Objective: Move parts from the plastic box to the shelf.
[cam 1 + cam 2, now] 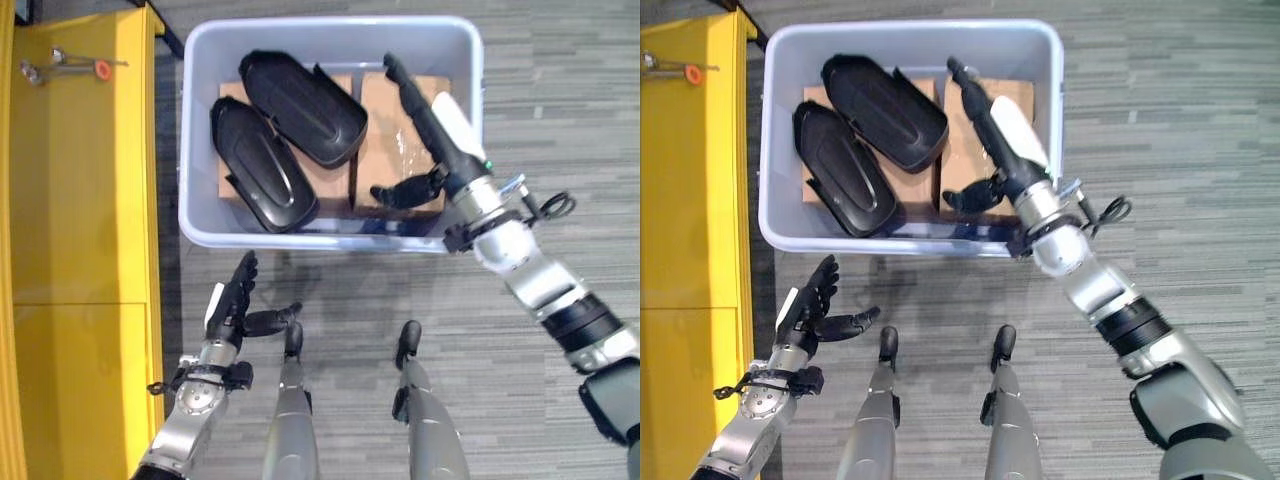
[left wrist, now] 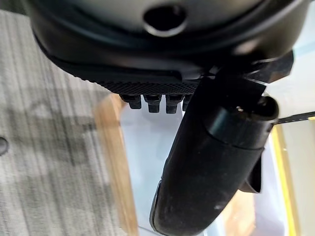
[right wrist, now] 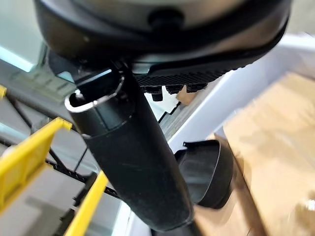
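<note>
Left eye view: right hand point(image 1: 432, 135) fingers straight in plastic box point(image 1: 200, 215) (2 glossy black parts point(image 1: 262, 165)); left hand point(image 1: 232, 305) open, empty.

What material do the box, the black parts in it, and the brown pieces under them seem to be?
Box: pale plastic, smooth, faintly glossy walls. Black parts: probably moulded plastic, with soft highlights on curved shells. Brown pieces: probably cardboard, matte, flat, with straight edges.
</note>
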